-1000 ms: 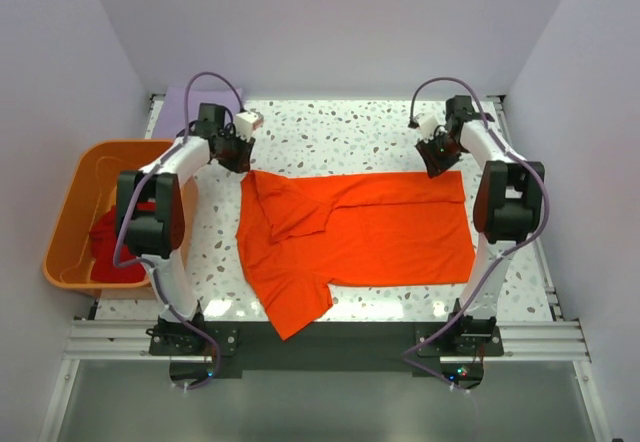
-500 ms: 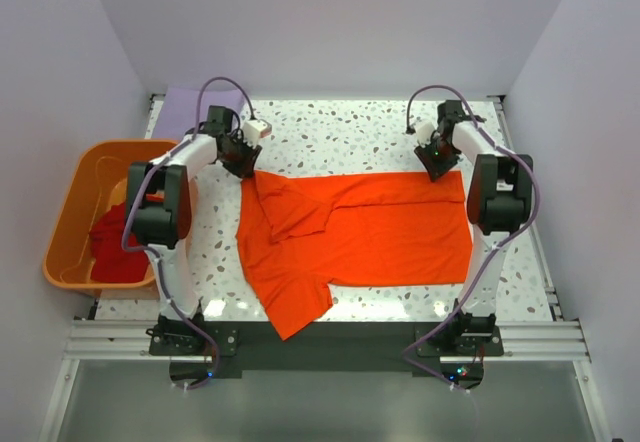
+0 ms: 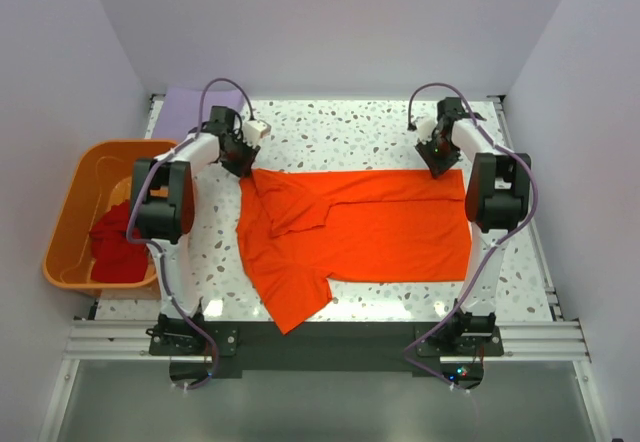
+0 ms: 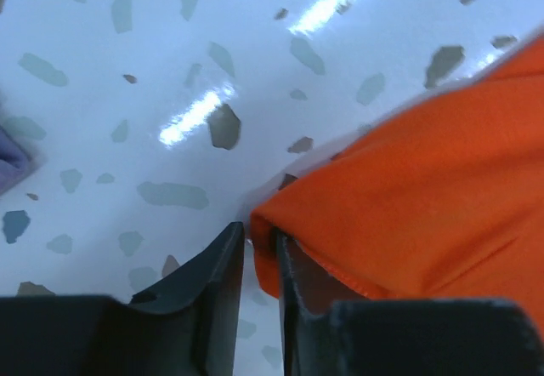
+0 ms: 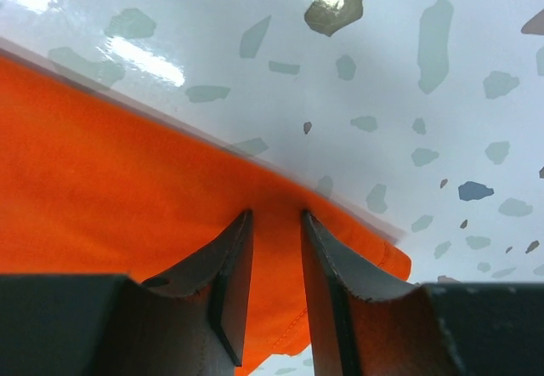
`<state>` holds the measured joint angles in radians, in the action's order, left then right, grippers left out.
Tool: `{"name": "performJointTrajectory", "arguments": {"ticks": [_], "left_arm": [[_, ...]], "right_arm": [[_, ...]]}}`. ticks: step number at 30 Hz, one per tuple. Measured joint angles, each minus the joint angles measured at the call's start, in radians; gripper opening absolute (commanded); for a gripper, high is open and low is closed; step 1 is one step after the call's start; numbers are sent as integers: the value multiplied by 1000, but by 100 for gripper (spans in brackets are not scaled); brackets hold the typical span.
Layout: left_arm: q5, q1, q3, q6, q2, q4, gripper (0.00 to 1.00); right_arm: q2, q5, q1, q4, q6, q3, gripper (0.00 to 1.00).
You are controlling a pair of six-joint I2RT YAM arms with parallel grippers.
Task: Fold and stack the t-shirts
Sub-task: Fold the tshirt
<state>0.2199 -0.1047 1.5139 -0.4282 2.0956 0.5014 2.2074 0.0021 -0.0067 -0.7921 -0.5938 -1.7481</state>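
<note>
While the bright orange cloth t-shirt lies spread on the speckled white counter seen from above, the dark red shirt sits in the orange plastic tub and the pale lavender shirt lies at the far-left corner; nothing is stacked yet. Left wrist: the left gripper stands narrow at a shirt corner, and I cannot tell if it grips. Right wrist: the right gripper stands slightly open at the far hem.

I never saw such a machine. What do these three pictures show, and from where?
The left arm and right arm, white-and-black robots, are bolted at the near edge of a speckled table. The wide picture looks down from above; each close picture comes from a camera on one wrist. A bright orange cloth t-shirt lies spread on it. The right jaws stand slightly open at its far edge; the left jaws stand narrowly around its far left corner, grip uncertain. A dark red shirt sits in an orange plastic tub; a lavender cloth lies beyond.
</note>
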Motion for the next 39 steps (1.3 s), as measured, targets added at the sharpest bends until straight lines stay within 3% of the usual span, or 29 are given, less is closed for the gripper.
{"name": "performJointTrajectory", "arguments": {"ticks": [1, 3, 13, 19, 28, 33, 39], "left_arm": [[20, 2, -19, -1, -14, -3, 41], [68, 6, -66, 3, -58, -3, 46], [277, 5, -161, -2, -397, 5, 50], [355, -66, -276, -40, -447, 92, 53], [402, -97, -477, 86, -515, 145, 54], [419, -97, -575, 207, -571, 102, 58], [428, -94, -644, 315, -574, 26, 58]], "right_arm": [[-2, -16, 0, 0, 0, 0, 35], [-10, -56, -1, 0, 3, 1, 36], [-161, -253, 19, -51, 34, -9, 36], [-182, -387, 57, -117, 79, -56, 31], [-200, -619, 224, 12, 413, 127, 31], [-198, -647, 367, 138, 599, 211, 36], [-171, -647, 468, 216, 714, 219, 36]]}}
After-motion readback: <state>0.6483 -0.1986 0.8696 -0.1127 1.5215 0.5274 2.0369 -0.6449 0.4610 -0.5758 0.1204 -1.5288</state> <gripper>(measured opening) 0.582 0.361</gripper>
